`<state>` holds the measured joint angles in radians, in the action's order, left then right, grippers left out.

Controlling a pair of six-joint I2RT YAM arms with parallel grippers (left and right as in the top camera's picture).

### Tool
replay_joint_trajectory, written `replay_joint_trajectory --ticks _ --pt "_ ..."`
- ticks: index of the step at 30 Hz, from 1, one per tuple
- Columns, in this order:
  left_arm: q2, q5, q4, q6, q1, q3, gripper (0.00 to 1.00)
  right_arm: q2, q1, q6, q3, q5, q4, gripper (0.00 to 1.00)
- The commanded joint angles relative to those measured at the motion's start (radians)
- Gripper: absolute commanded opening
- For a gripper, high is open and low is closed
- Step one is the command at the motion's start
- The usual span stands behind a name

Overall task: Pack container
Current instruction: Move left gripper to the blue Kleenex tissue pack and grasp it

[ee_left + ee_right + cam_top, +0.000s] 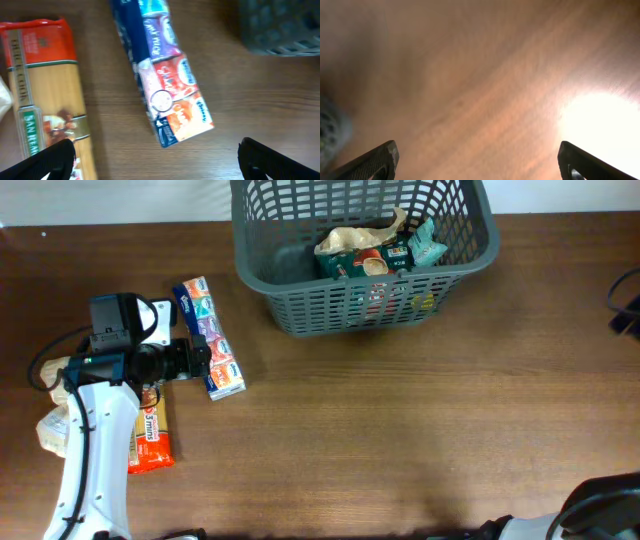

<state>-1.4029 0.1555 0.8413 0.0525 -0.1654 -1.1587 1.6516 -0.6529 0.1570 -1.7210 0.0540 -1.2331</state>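
The grey container (300, 290) is set at the far middle of the brown wooden table (420, 430), with crumpled packets (375, 250) piled inside. A pasta pack (150, 440) and a blue multipack (210, 340) are laid at the left. The left gripper (156, 150) and right gripper (477, 160) are spread wide, with nothing held.

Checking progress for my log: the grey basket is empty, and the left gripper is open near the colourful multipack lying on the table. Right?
Not quite. The container is not empty: the overhead view shows several packages already inside it. The rest stands: the left gripper is open near the colourful multipack on the table.
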Motion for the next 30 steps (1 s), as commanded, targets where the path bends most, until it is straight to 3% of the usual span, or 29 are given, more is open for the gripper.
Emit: replay_joint_trajectory --ticks 1,5,12,16,23,30 --pt "-0.005 -0.172 -0.003 -0.047 -0.008 -0.02 0.99 0.008 -0.002 0.01 0.074 0.017 -0.002 0.99" --pt "-0.005 -0.307 -0.003 -0.116 -0.021 -0.021 0.99 0.01 -0.002 0.01 0.138 0.016 -0.002 0.99" --pt "-0.051 -0.15 0.068 -0.099 -0.185 -0.025 0.99 0.01 -0.002 0.01 0.174 0.016 -0.001 0.99" --pt "-0.11 -0.06 0.138 -0.022 -0.268 -0.065 1.0 0.01 -0.002 0.01 0.174 0.016 -0.001 0.99" --pt "-0.216 -0.033 0.142 0.002 -0.201 -0.259 1.0 0.01 -0.002 0.01 0.174 0.016 -0.001 0.99" --pt "-0.515 0.001 0.196 -0.094 -0.064 -0.598 1.0 0.01 -0.002 0.01 0.174 0.016 -0.001 0.99"
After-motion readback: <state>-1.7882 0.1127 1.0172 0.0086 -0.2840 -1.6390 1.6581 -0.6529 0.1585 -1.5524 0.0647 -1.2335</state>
